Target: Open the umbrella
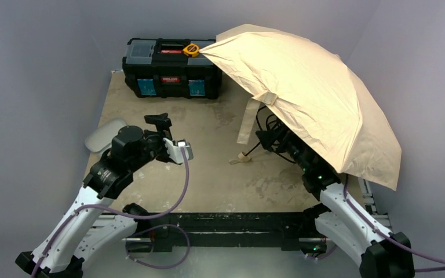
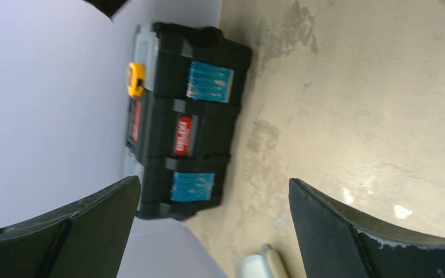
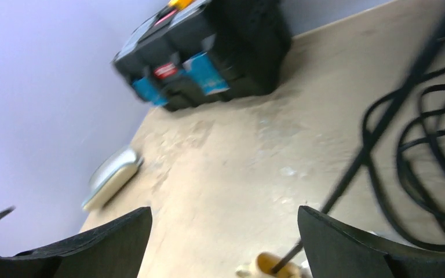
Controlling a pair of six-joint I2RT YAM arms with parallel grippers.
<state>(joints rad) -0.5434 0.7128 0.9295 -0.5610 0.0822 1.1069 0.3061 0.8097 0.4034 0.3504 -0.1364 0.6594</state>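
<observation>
Umbrella point(image 1: 313, 98) lies open, canopy over the spread, empty right hand point(image 3: 225, 214).

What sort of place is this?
Likely a robot lab test cell: a left arm and right arm bolted to a worn table, bare grey walls close around, a black toolbox and an open umbrella.

umbrella point(image 1: 307, 92): beige cloth, matt, faintly creased. toolbox point(image 1: 171, 78): black moulded plastic, dull sheen, translucent blue panels. worktop point(image 1: 208, 168) in front of toolbox: tan, matt, scuffed, blotchy pale worn patches.
</observation>
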